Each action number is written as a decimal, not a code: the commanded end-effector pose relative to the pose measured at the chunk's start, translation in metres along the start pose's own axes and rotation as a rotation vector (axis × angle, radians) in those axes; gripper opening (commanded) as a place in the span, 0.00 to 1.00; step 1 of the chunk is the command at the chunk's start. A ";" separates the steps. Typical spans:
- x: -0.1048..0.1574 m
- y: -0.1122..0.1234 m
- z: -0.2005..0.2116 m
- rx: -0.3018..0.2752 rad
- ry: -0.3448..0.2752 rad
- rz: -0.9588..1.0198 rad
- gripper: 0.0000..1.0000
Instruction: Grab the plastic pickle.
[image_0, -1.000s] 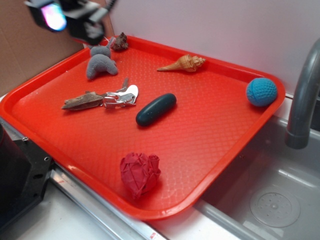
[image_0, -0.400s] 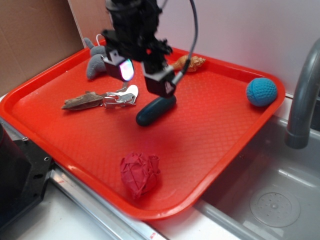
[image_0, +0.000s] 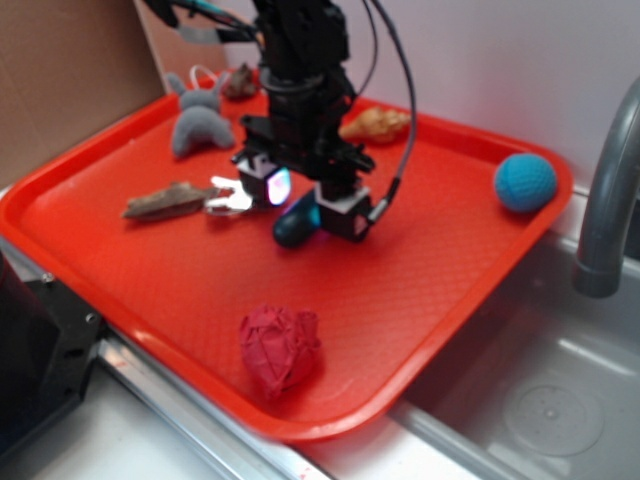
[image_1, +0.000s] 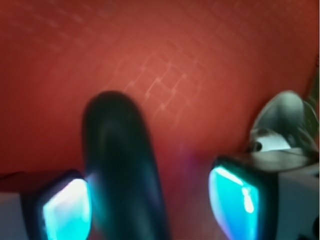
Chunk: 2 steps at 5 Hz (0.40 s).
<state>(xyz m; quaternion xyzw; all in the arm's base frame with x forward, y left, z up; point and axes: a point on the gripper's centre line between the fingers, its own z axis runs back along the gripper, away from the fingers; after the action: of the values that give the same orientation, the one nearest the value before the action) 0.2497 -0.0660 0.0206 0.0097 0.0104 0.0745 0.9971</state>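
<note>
Over the plastic pickle (image_0: 292, 228), jaws have dropped astride it.

A pale, plain wall (image_0: 500, 60) is seen behind the work area. To the left, a brown cardboard panel (image_0: 60, 80) is stood upright against it. A red tray (image_0: 450, 290) with a textured surface is set on a light counter (image_0: 130, 440); a metal strip (image_0: 190, 400) is noted along the counter's front edge. To the right, a grey steel sink (image_0: 540, 390) with a round drain (image_0: 552, 418) is recorded, and a grey curved faucet (image_0: 607, 200) rises beside it. Lighting is even and diffuse; soft reflections are observed on the sink.
</note>
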 end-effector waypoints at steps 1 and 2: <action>-0.007 0.001 0.003 -0.036 -0.021 -0.005 0.00; -0.015 0.011 0.034 -0.074 -0.040 0.003 0.00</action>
<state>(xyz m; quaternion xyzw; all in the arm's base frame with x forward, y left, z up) 0.2273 -0.0601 0.0461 -0.0181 0.0126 0.0750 0.9969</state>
